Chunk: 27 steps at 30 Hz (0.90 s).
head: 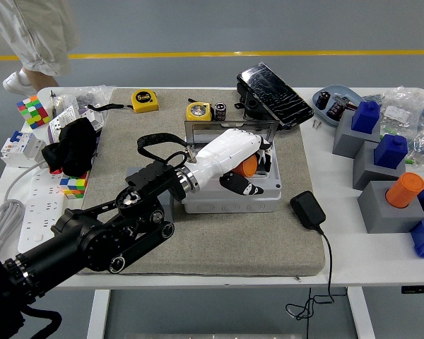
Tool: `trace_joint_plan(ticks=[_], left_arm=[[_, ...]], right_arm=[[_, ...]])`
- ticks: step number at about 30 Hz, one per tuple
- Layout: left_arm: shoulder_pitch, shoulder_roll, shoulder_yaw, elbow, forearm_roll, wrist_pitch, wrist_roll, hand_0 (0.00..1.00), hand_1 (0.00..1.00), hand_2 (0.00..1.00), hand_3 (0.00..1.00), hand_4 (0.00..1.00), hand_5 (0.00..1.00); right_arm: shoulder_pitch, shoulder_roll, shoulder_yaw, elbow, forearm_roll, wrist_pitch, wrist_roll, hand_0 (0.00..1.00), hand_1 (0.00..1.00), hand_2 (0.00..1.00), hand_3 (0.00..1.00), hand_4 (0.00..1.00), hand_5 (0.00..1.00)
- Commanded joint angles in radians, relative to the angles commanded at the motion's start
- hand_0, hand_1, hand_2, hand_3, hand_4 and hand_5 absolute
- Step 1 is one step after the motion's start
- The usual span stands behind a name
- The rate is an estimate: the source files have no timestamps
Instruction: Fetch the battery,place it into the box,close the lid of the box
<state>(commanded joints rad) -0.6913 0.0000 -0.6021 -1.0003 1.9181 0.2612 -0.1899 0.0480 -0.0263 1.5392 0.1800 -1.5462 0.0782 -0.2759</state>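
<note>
Battery (249, 165): orange, rounded cylinder, only partly visible, inside the box opening, under the left hand's palm.
Box (234, 199): pale grey plastic, rectangular, rounded corners, small screw bosses along the front wall; sits on the mat near its middle.
Lid (275, 85): see-through, grey-framed, flat rectangle; stands open at the box's back edge, attached to the box.
Left hand (234, 161): smooth white shell with black joints, reaches in over the box from the left; fingers curled around the orange battery, gripping it within the box opening.
Left arm (99, 236): black, matte, round jointed housings, crosses from the lower left corner.
Right hand: out of view.
Mat (219, 247): grey-beige, felt-like, rough texture, covers the table's centre.
Table (346, 247): white, smooth top.
Adapter (308, 210): black, blocky, cable trailing over the near edge; just right of the box.
Tape measure (145, 100): yellow, squarish, at the mat's far edge.
Orange cylinder (405, 189): upright in a grey block at far right.
Person (35, 35): light trousers, white shoe, at upper left beyond the table.
</note>
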Motion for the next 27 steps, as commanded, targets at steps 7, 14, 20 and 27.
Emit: trace_joint_plan(ticks=[7, 14, 20, 27], left_arm=[[0.008, 0.000, -0.015, -0.011, 0.010, 0.004, -0.005, 0.373, 0.610, 0.667, 0.759, 0.998, 0.149], [0.050, 0.000, -0.073, -0.112, -0.005, 0.007, -0.019, 0.366, 0.608, 0.667, 0.761, 0.998, 0.166], [0.107, 0.008, -0.184, -0.240, -0.021, 0.032, -0.056, 0.381, 0.602, 0.654, 0.737, 0.998, 0.196], [0.130, 0.029, -0.322, -0.262, -0.011, 0.002, -0.004, 0.562, 0.696, 0.678, 0.744, 0.998, 0.286]], right_arm=[[0.001, 0.002, -0.009, 0.000, 0.010, 0.000, 0.002, 0.641, 0.666, 0.675, 0.604, 0.989, 0.595], [-0.002, 0.001, -0.004, 0.000, 0.006, -0.001, 0.001, 0.640, 0.666, 0.675, 0.604, 0.989, 0.595], [-0.003, 0.002, -0.003, 0.000, 0.009, -0.001, 0.002, 0.641, 0.666, 0.674, 0.604, 0.989, 0.595], [-0.005, 0.003, -0.002, 0.000, 0.008, -0.001, 0.002, 0.641, 0.666, 0.675, 0.605, 0.989, 0.593]])
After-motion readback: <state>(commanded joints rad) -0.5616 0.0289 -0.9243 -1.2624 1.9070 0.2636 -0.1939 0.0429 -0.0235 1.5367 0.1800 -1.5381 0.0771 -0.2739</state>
